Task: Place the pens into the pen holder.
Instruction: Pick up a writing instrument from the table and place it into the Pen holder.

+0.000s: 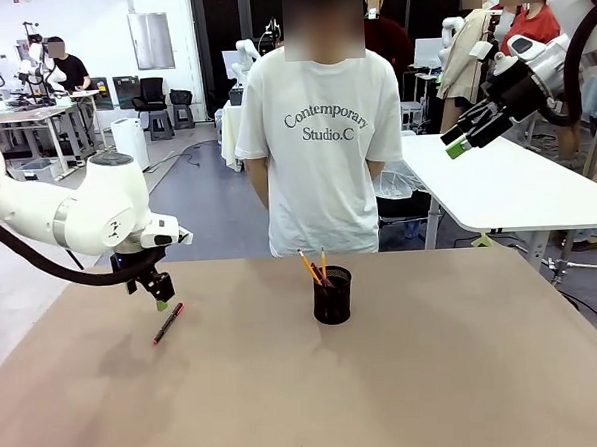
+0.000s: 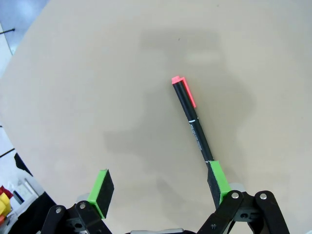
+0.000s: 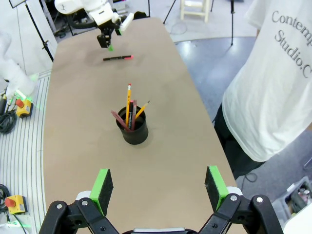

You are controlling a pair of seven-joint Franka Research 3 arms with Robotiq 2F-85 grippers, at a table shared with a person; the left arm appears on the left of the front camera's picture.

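Note:
A black pen with a red end (image 1: 168, 323) lies flat on the brown table, left of centre. My left gripper (image 1: 159, 299) hangs open just above its far end. In the left wrist view the pen (image 2: 192, 117) runs up from beside one green fingertip (image 2: 218, 178), and nothing sits between the fingers of the left gripper (image 2: 160, 184). The black mesh pen holder (image 1: 332, 296) stands mid-table with two yellow pencils (image 3: 128, 100) and several reddish-brown and dark ones in it. My right gripper (image 1: 463, 143) is open, high at the right; in its own view the right gripper (image 3: 158, 189) looks down on the holder (image 3: 132, 131).
A person in a white T-shirt (image 1: 320, 152) stands at the far edge of the table (image 1: 437, 376), hands behind the back. A white table (image 1: 517, 187) stands beyond at the right. Bare brown tabletop surrounds the pen and the holder.

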